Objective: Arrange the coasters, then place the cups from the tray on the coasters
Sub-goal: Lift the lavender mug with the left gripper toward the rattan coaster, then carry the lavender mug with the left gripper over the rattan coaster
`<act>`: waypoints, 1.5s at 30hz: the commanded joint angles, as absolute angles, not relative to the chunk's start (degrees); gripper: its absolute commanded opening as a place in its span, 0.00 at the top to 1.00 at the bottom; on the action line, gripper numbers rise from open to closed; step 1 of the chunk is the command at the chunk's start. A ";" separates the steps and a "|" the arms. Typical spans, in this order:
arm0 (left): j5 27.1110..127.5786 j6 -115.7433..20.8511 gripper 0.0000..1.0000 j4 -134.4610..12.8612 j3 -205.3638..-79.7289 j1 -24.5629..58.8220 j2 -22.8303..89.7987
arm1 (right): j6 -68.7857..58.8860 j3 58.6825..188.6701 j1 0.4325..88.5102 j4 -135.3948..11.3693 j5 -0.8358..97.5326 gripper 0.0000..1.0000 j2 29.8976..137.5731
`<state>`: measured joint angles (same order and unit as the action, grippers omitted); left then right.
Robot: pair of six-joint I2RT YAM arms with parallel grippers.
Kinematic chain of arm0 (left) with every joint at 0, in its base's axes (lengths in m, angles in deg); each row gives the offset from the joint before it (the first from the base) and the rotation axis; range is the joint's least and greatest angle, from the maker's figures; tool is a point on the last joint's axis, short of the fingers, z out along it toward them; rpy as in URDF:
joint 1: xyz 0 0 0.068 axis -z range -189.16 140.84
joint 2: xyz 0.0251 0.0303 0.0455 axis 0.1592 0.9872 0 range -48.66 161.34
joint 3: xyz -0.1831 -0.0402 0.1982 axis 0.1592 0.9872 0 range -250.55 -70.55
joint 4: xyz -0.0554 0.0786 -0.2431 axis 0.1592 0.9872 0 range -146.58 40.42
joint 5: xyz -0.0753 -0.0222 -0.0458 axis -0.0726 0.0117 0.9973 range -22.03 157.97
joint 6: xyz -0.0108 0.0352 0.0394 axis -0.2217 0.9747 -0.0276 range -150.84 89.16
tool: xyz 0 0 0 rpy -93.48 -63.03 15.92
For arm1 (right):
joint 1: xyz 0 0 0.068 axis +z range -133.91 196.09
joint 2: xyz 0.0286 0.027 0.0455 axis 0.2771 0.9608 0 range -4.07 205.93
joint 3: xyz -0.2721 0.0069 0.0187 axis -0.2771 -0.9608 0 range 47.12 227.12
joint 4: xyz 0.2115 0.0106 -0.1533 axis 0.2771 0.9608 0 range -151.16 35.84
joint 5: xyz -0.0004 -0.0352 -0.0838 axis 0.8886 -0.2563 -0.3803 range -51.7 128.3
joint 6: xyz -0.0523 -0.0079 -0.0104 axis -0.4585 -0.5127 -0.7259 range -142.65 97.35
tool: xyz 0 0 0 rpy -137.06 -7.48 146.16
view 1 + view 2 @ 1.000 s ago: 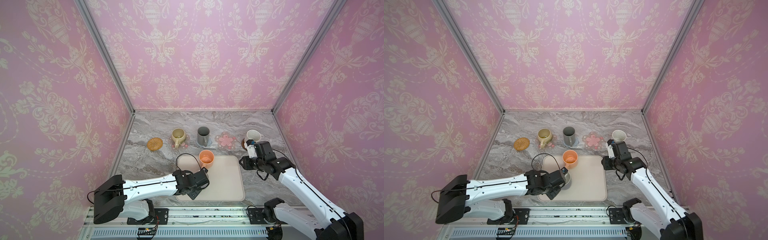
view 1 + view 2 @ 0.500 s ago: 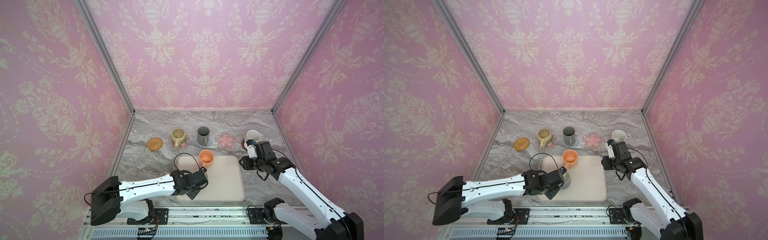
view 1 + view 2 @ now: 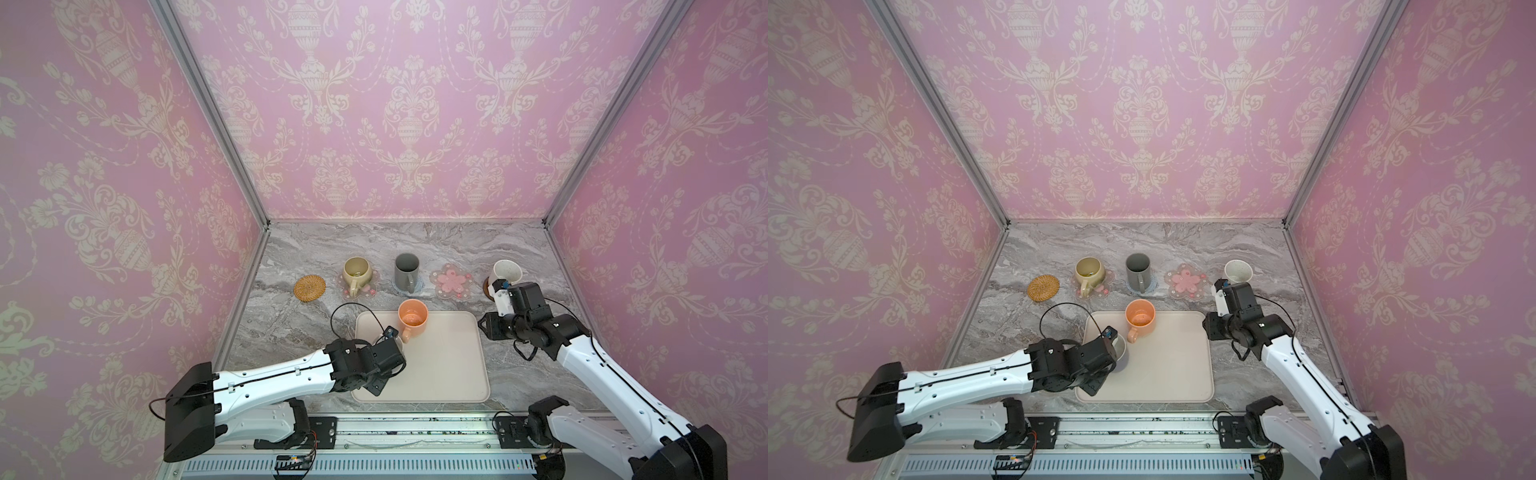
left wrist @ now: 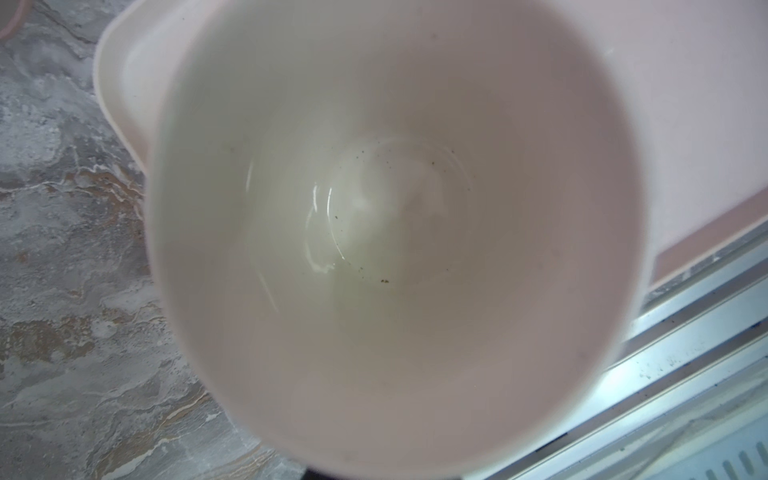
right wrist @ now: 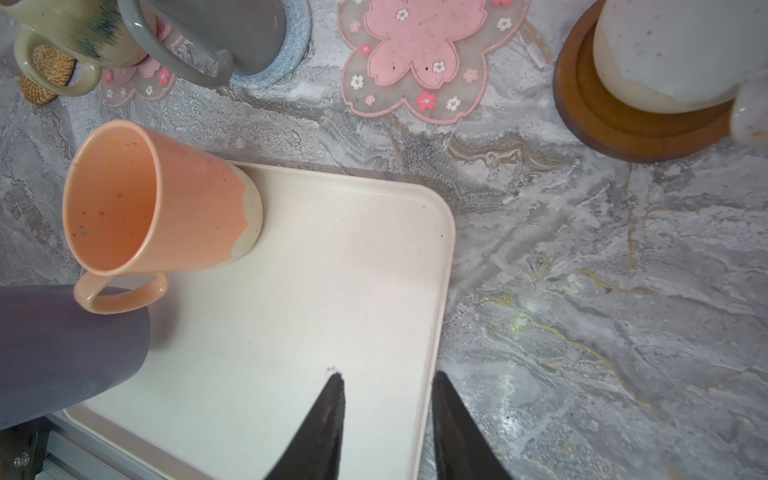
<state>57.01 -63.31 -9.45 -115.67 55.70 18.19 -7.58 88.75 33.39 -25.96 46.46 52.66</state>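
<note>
My left gripper (image 3: 1102, 353) sits over the lavender mug with the white inside (image 4: 374, 249), at the left side of the large cream square tray (image 5: 332, 291); it grips the mug. My right gripper (image 5: 388, 378) hangs open, empty, over the tray's right edge.

Row across the worktop's far half: bare rattan coaster (image 3: 309, 286); beige mug (image 3: 356, 270) on flower coaster (image 3: 371, 289); grey mug (image 3: 406, 270) on knitted coaster (image 5: 286, 62); second flower coaster (image 3: 451, 281), bare; speckled mug (image 3: 506, 272) on wooden disc (image 5: 615, 129). Tray (image 3: 449, 365) carries peach mug (image 3: 412, 318); lavender mug (image 5: 62, 345) is held above it.
</note>
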 commanded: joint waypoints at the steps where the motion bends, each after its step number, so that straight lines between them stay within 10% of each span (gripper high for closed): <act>1: 52.86 -68.04 1.00 -7.91 -115.08 53.32 13.76 | -8.32 88.82 33.72 -26.43 47.06 0.63 52.79; 45: 54.11 -54.19 1.00 -5.05 -124.38 17.95 10.83 | -9.78 89.25 33.69 -26.99 47.61 0.63 56.12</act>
<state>53.34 -56.64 -2.58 -122.53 20.31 11.04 -9.11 88.75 33.39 -27.45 47.53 55.79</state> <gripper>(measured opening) 0.176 0.369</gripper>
